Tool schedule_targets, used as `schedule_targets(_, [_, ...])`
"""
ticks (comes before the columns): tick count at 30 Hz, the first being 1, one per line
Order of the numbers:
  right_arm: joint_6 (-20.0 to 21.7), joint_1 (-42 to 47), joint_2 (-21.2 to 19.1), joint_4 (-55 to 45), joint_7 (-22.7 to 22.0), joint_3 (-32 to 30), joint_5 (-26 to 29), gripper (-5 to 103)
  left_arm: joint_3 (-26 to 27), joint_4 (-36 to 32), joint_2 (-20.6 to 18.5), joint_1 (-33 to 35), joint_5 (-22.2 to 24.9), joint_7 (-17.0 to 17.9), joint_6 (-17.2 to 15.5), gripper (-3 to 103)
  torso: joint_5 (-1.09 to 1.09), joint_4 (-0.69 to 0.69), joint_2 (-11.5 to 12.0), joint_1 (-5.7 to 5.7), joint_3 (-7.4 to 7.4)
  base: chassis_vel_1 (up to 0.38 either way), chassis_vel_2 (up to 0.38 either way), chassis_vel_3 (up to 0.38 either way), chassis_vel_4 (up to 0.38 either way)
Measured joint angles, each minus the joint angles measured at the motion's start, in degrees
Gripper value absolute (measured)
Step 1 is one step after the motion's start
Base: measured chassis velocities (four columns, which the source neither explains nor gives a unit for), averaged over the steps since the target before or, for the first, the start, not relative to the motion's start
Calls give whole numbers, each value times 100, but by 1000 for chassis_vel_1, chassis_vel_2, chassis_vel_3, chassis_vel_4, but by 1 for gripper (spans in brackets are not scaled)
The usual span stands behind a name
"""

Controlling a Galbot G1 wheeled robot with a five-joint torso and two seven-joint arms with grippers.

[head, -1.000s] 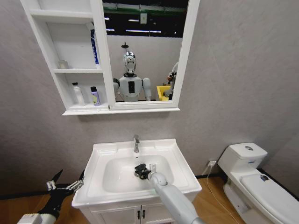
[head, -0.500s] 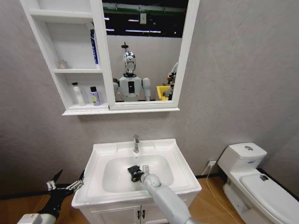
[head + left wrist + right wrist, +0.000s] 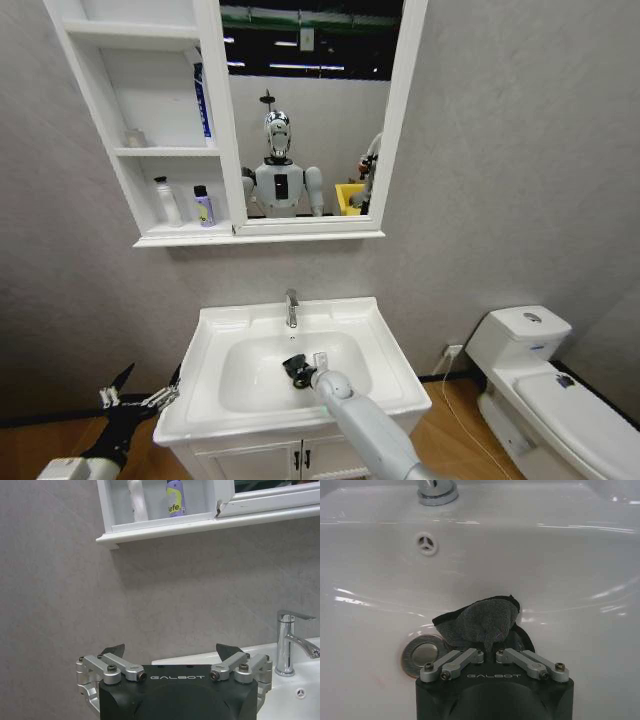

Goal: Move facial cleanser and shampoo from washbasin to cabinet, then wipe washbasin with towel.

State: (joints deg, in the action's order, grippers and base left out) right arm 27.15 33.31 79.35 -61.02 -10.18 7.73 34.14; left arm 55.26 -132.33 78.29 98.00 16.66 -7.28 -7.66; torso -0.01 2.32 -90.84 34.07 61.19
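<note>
right arm: comes up from the bottom edge of the head view and reaches forward and down into the bowl, wrist tipped toward the tap

right pincer (image 3: 492, 652): clamped tight on the towel (image 3: 482, 622), fingers closed narrow with the cloth bunched between them; in the head view it's at (image 3: 298, 370)

towel: dark grey, crumpled, pressed against the bottom of the bowl, just beside the drain (image 3: 422, 652), at about 12 o'clock from the pincer body in the wrist shot

left arm: parked low, off the front left corner of the basin, not touching anything

left pincer (image 3: 140, 397): spread wide, nothing in it, pointing at the bare wall under the shelves (wrist shot: (image 3: 172, 652))

washbasin (image 3: 385, 350): white, bowl looks wet and shiny, overflow hole (image 3: 426, 543) on the back wall

tap (image 3: 291, 307): chrome, at 12 o'clock from the towel, on the back rim

cabinet (image 3: 120, 170): up on the wall at 11 o'clock; bottom shelf has a white bottle (image 3: 166, 201) and a purple bottle (image 3: 204, 206) side by side, near but apart

mirror (image 3: 305, 110): right of the shelves, shows the robot's reflection

toilet (image 3: 545, 385): at 3 o'clock, well apart from the basin
</note>
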Motion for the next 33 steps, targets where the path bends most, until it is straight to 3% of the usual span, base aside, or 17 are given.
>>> schedule_targets(5, [-92,-1,55,130,148,-30,102,5,0,0,0,0,0,0,0,100,0,-1,0,0,0,0,0,0,0])
schedule_targets(10, [-212,24,509,187,334,313,602,5,-1,0,0,0,0,0,0,100,0,-6,0,0,0,0,0,0,0])
schedule_targets(14, [-503,63,808,95,452,548,636,5,-1,0,0,0,0,0,0,100,0,-5,0,0,1,0,0,0,0])
schedule_targets(19, [-496,80,869,21,360,571,627,5,0,0,0,0,0,0,0,100,0,-5,0,0,0,0,0,0,0])
schedule_targets(23, [-327,112,585,9,128,398,573,5,0,0,0,0,0,0,0,100,1,-3,0,0,0,0,0,0,0])
schedule_targets(26, [-243,273,94,-220,-69,36,325,5,-1,0,0,0,0,-1,0,100,2,-1,0,0,0,0,0,0,0])
schedule_targets(29, [-286,304,18,-278,-78,-37,233,5,0,0,0,0,0,0,0,100,1,-1,0,0,0,0,0,0,0])
schedule_targets(32, [-1016,633,-321,-1131,308,-564,-455,5,-1,0,0,0,0,0,0,100,2,-4,1,1,0,0,0,0,0])
schedule_targets(33, [-1016,633,-321,-1131,308,-564,-455,5,-1,0,0,0,0,0,0,100,2,-4,1,1,0,0,0,0,0])
